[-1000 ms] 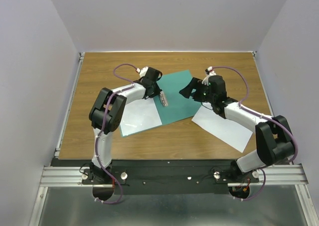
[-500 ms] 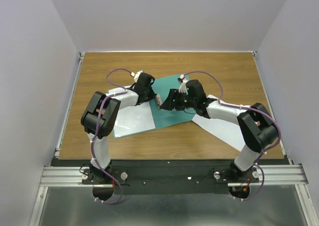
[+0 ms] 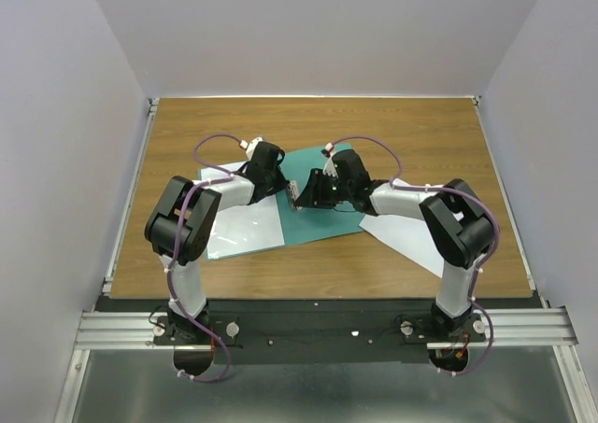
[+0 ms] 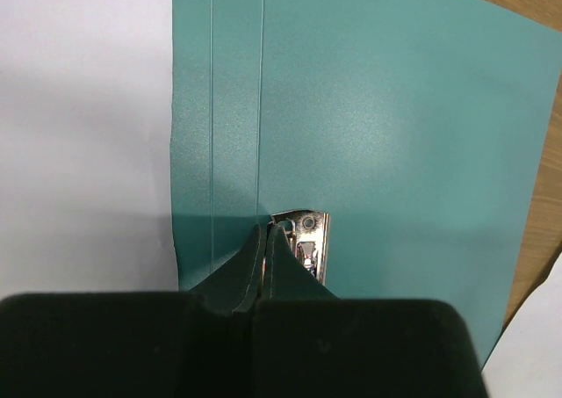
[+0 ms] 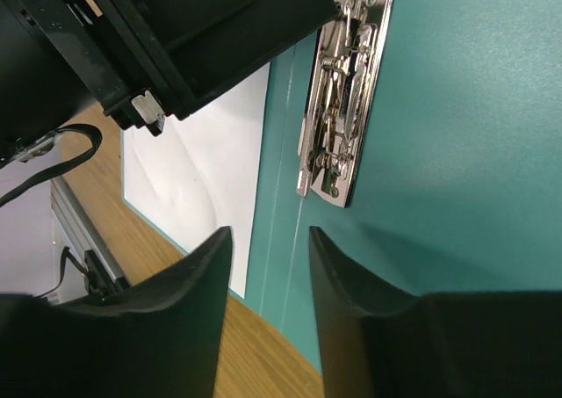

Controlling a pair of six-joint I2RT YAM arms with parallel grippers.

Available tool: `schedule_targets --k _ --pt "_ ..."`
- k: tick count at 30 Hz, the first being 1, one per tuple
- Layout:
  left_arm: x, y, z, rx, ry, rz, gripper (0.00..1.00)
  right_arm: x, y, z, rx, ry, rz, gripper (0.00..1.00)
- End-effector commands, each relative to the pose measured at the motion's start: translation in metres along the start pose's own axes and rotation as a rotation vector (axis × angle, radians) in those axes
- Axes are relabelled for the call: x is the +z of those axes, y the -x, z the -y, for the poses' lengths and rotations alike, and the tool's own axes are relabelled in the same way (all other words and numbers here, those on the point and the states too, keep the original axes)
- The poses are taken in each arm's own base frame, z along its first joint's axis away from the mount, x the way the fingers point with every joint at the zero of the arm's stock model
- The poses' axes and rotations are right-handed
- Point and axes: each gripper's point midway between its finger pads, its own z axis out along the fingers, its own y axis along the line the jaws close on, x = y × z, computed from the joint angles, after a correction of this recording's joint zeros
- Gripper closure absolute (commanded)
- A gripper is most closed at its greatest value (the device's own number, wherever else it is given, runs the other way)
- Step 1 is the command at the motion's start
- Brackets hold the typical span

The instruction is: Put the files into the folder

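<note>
The teal-green folder (image 3: 327,208) lies flat mid-table, its metal clip (image 3: 295,195) at the spine. One white sheet (image 3: 245,229) lies against the spine on the left, with a thin teal edge showing under its border. The other sheet (image 3: 411,241) lies to the right, partly under my right arm. My left gripper (image 4: 268,233) is shut, its tips on the spine touching the end of the clip (image 4: 307,240). My right gripper (image 5: 270,233) is open and empty, low over the folder (image 5: 457,152), just short of the clip (image 5: 342,108). The left gripper (image 5: 176,47) shows opposite it.
The wooden table (image 3: 411,133) has a metal rail along its left edge (image 3: 131,199) and grey walls on three sides. The two wrists sit close together over the spine. Purple cables loop above both wrists.
The right gripper has moved in towards the folder's spine, leftwards across the cover, while the left one has stayed by the clip. The folder and left sheet have shifted slightly left.
</note>
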Motion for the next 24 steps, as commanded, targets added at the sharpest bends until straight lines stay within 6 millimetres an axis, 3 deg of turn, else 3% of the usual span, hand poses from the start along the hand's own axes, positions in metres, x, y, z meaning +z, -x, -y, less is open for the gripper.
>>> schedule_targets --k 1,24 --pt "-0.004 -0.037 -0.045 0.014 0.138 -0.126 1.00 0.012 0.000 0.002 0.044 -0.034 -0.007 0.56" --pt "-0.005 -0.033 -0.040 0.006 0.120 -0.116 1.00 0.038 -0.008 0.017 0.089 -0.111 -0.025 0.73"
